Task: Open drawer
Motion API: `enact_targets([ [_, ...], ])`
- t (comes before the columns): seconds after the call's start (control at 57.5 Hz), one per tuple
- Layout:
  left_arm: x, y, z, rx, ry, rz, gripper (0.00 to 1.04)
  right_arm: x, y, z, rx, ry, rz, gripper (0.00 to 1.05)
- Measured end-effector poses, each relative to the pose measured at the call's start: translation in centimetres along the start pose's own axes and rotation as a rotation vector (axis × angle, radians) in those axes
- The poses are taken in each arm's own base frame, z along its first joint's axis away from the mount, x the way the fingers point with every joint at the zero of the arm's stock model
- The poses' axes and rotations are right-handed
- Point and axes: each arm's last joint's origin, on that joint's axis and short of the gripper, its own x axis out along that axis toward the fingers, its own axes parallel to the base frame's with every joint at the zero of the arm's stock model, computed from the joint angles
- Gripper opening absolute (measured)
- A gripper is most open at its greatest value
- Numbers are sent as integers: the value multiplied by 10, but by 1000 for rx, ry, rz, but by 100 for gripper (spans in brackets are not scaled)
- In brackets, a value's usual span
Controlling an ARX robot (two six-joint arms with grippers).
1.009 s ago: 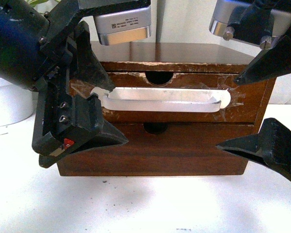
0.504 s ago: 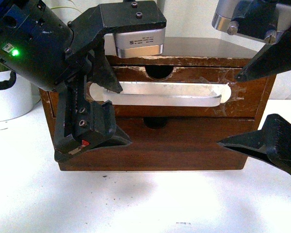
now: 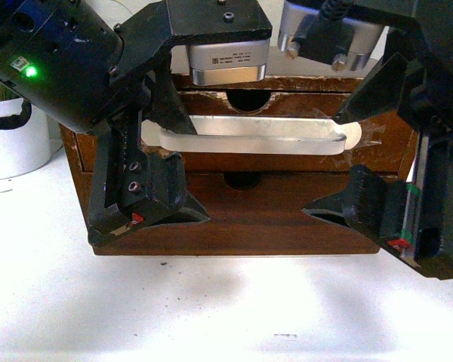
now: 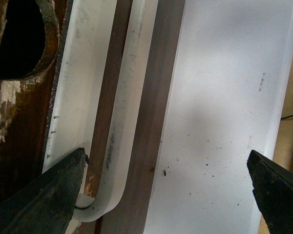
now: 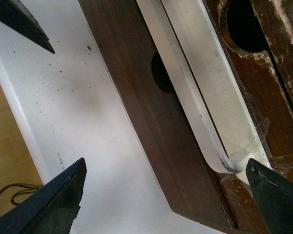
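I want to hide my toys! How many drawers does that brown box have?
2. The top drawer, with the long white handle, and a plain lower drawer right under it. The left gripper and right gripper cover both ends, so something may be hidden.

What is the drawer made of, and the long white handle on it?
The drawer looks like dark brown wood with a glossy varnish; its chipped rim shows paler wood. The handle looks like smooth white plastic or painted metal; I cannot tell which.
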Motion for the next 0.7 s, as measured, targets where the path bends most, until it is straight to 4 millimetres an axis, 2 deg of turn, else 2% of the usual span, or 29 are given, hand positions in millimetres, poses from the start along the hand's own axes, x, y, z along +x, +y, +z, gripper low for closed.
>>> enact_targets([
  [0.696, -1, 3, -4, -8, -2, 7, 98, 28, -1, 2, 9, 38, 7, 96],
])
